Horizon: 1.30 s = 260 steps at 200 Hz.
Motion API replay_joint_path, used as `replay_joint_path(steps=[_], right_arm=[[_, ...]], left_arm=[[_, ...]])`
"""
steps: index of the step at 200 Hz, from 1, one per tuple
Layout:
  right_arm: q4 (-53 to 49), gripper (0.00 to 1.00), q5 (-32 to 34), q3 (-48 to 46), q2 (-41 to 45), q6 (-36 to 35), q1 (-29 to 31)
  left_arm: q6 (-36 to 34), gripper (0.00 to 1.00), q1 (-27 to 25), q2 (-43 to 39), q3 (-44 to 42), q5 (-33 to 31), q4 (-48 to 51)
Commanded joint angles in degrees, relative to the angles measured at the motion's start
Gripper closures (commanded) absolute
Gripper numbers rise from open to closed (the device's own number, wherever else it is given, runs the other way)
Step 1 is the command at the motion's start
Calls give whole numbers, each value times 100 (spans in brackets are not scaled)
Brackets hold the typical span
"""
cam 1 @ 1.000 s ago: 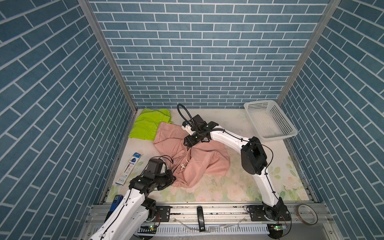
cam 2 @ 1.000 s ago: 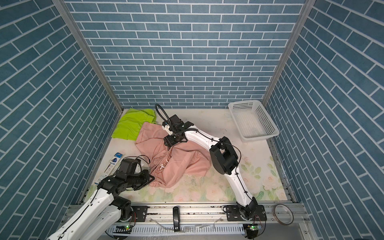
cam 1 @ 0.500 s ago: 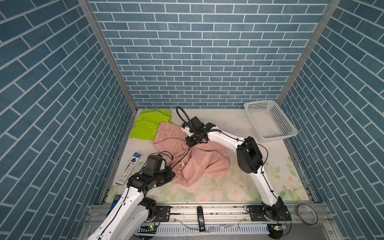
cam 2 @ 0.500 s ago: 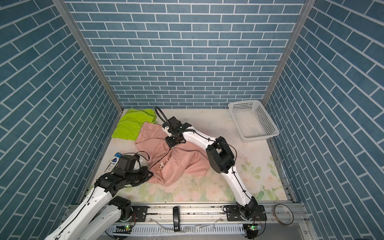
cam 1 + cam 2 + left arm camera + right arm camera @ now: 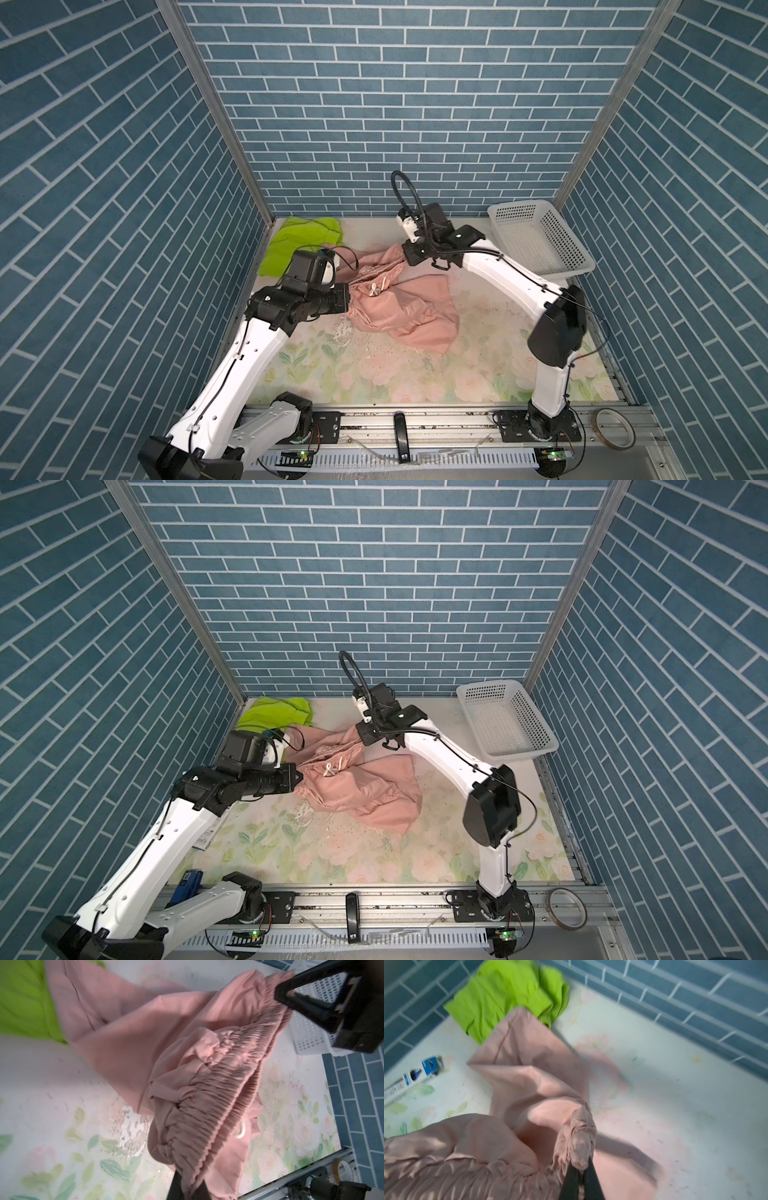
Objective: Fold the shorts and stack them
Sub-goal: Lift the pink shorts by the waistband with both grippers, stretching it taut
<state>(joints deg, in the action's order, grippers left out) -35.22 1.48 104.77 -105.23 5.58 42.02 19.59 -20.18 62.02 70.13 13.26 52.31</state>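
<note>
Left gripper (image 5: pixel 349 296): clamped on pink shorts (image 5: pixel 409 316) at the waistband (image 5: pixel 218 1093).
Right gripper (image 5: pixel 404 258): pinched shut on the waistband's far end.
Green shorts (image 5: pixel 297 245): crumpled, back-left corner.

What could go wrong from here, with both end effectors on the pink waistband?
1. The left end effector and right end effector each pinch only a small bunch of the waistband of the pink shorts; the stretched elastic could slip out.
2. A pink leg overlaps the green shorts; lifting may drag them.
3. The legs lie crumpled, so laying down may trap folds.
</note>
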Motion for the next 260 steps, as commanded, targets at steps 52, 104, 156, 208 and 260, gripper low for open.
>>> replay_joint_path(steps=[52,104,156,208,260], right_arm=[[-380,100,1758,-459,2110,-582,-505],[-443,100,1902,299,2693,-989,-546],[-1277,100,2616,1001,2671,-1501,-559],[-1099,100,2401,648,2794,-1490,-549],[-1487,100,1246,1168,3461,-1457,-544]], left_arm=[[-2536,100,-124,2265,3924,-127,1109],[-3702,100,-152,2865,5846,-129,1910],[-3946,100,-152,2242,5389,376,1987],[-3475,100,-148,2752,5763,-2030,1961],[-3069,100,-505,2642,6968,-2687,2676]])
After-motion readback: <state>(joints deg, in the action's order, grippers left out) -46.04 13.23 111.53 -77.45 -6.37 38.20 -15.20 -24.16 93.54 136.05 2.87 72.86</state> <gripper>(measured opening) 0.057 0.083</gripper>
